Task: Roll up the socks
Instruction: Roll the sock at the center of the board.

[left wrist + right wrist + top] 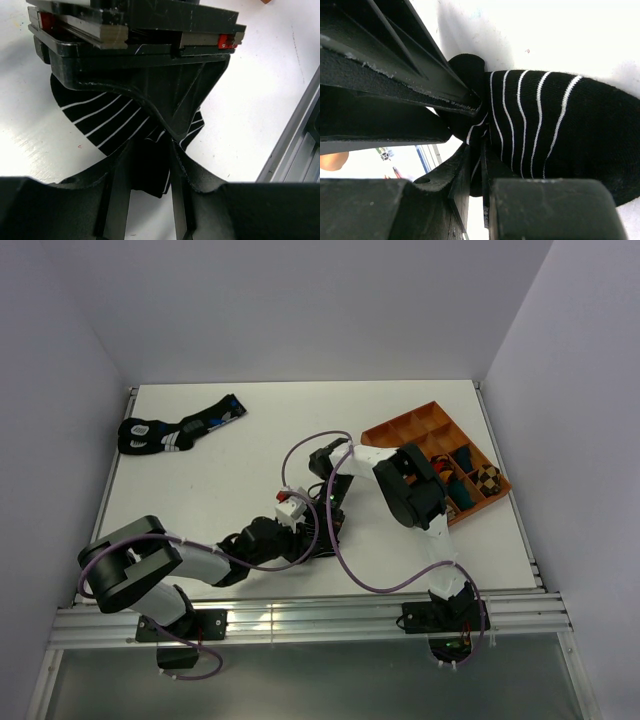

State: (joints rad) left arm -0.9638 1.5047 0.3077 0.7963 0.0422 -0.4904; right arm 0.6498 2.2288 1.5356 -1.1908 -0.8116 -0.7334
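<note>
Right wrist view: the right gripper point(479, 146) is clamped shut on a fold of the striped ankle sock point(545, 125), whose body lies bunched just beyond the fingertips. Opposite, the left gripper point(150, 150) is closing on another fold of the same sock. Rolling is judged underway, not finished (no tight bundle is seen). The argyle sock lies flat on the table, not yet rolled.
</note>
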